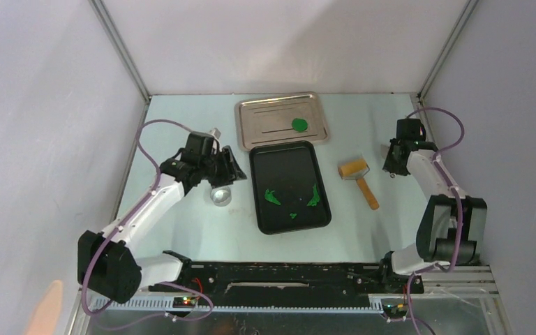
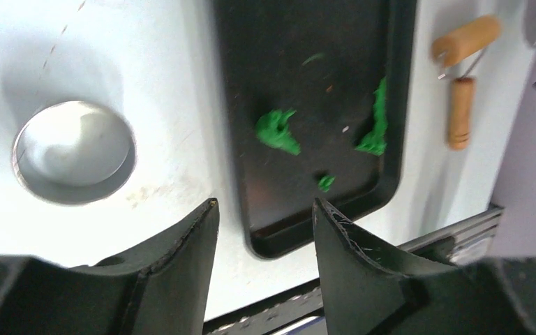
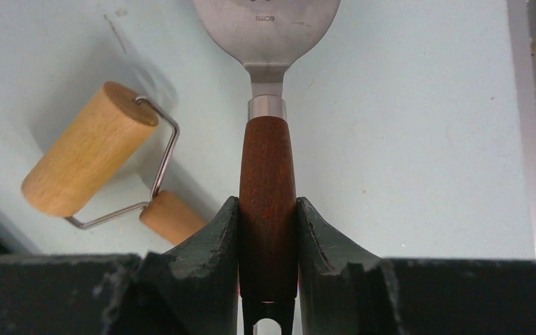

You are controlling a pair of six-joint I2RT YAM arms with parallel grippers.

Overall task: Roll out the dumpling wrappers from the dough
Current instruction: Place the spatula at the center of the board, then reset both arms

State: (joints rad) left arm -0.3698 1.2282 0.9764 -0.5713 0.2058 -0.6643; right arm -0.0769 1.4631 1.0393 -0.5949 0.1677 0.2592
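– Overhead, what shows that your wrists miss?
– Only there: the shiny steel tray (image 1: pixel 265 132), one flat round green piece of dough (image 1: pixel 299 125) on it. My left claw (image 2: pixel 265 209), spread and empty, sees the matte black tray (image 2: pixel 286 42) with jagged scraps (image 2: pixel 277 130). My right claw (image 3: pixel 268 206), near the wooden roller (image 3: pixel 87 148), pinches a spatula (image 3: pixel 268 160) by its smooth brown handle.

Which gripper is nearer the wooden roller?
Right. The right gripper, shut on a spatula, sits just right of the roller; the left gripper, open, hangs beyond the black tray by a metal ring.
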